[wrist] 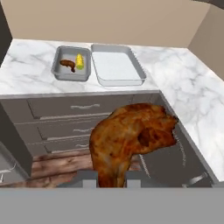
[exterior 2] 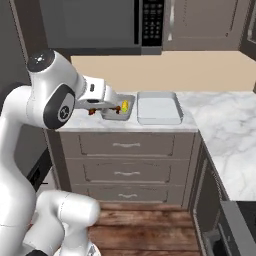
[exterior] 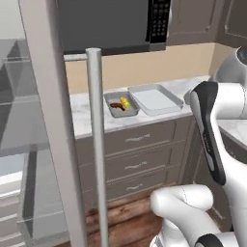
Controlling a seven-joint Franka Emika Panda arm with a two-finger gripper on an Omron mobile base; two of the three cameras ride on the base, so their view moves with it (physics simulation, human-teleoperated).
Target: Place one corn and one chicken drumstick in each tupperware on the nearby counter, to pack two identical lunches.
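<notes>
Clenching on a drumstick (wrist: 131, 140), the jaws of the gripper (wrist: 111, 177) standing close together at its narrow lower end, with the two grey fingertips (wrist: 87, 175) showing on either side of it in the hand view. Hanging in the air in front of the drawers (wrist: 83, 118), the browned meat bulging up and to the right from the grip, apart from the counter (wrist: 183, 87). Lying beyond, on the white marble counter, two trays side by side: a small grey tray (wrist: 72, 65) and a big pale tray (wrist: 117, 65), almost touching along their long sides. Resting inside the small tray, a second small drumstick (wrist: 68, 64) and a yellow corn (wrist: 79, 60), just beside each other. Showing only its bare floor, the big tray. In the right base view, reaching from the lower left, the white arm (exterior 2: 55, 100), with the wrist held near the small tray (exterior 2: 120, 107) and partly covering its far left corner; the gripper itself too hidden there to judge. Hanging above the counter, a dark microwave (exterior 2: 100, 22). In the left base view, standing in the foreground, a pale fridge door frame (exterior: 53, 120) with a grey bar (exterior: 96, 144), both trays (exterior: 154, 99) visible behind on the counter.
</notes>
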